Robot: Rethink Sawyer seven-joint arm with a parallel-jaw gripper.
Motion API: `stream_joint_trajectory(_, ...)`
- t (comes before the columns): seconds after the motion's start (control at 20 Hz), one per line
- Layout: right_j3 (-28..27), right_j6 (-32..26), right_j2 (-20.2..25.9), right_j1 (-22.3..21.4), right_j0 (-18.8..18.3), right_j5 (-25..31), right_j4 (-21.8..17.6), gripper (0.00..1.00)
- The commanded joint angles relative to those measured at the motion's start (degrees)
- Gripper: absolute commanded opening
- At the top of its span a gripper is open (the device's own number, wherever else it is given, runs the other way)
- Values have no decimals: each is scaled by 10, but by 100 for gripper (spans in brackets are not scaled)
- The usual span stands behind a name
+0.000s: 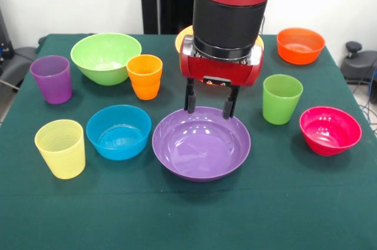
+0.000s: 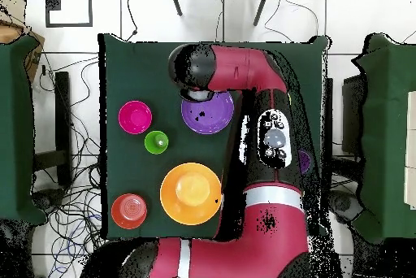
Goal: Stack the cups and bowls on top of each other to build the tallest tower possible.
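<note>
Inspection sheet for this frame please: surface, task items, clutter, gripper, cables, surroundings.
Surface: table with dark green cloth, flat.
Job's things: purple bowl at front centre; blue bowl, light green bowl, pink-red bowl, orange-red bowl each stand alone; large orange-yellow bowl mostly hidden behind the arm in the front view. Cups all upright and separate: purple cup, orange cup, pale yellow cup, green cup. Nothing stacked.
Clutter: nothing seen.
Gripper: gripper open, fingers well above the purple bowl, holding nothing.
Cables: loose cables on the floor beside the table.
Surroundings: neighbouring green-covered tables, tiled floor.
</note>
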Motion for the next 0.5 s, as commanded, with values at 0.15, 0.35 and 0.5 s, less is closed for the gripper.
stream_joint_trajectory(0.15,-20,-15,45,11,8,65,3,100)
stream_joint_trajectory(0.35,-8,-23,46,6,8,53,0,100)
stream_joint_trajectory(0.5,-5,-22,46,5,8,52,0,100)
